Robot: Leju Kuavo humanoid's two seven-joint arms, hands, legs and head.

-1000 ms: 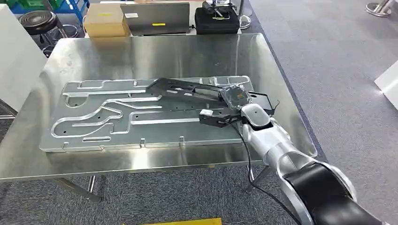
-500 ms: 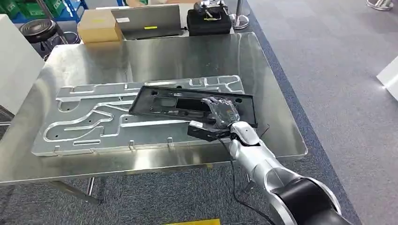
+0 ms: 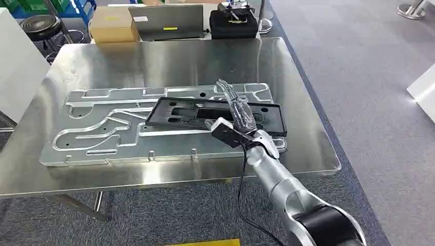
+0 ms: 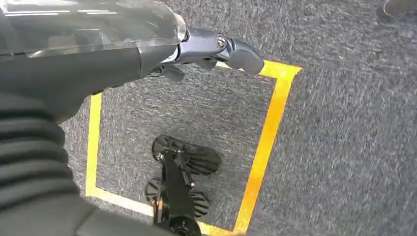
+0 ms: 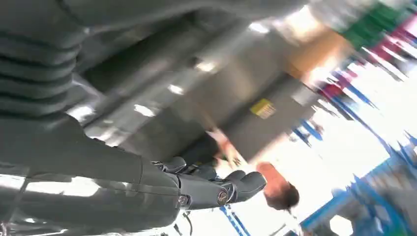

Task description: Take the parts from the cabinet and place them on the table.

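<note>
While the right hand [image 3: 239, 110] hovers open-fingered, the black part [image 3: 215, 115] lies on the steel table [image 3: 169, 59]

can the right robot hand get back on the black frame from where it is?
Probably yes: the right robot hand hovers open directly over the black frame, which lies flat on the aluminium plate, nothing between.

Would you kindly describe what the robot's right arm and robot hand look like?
The right arm is silver with a glossy black band near the elbow. A thin black cable hangs beside it. A black box sits at the wrist, and the right robot hand is dark grey with slim fingers.
</note>
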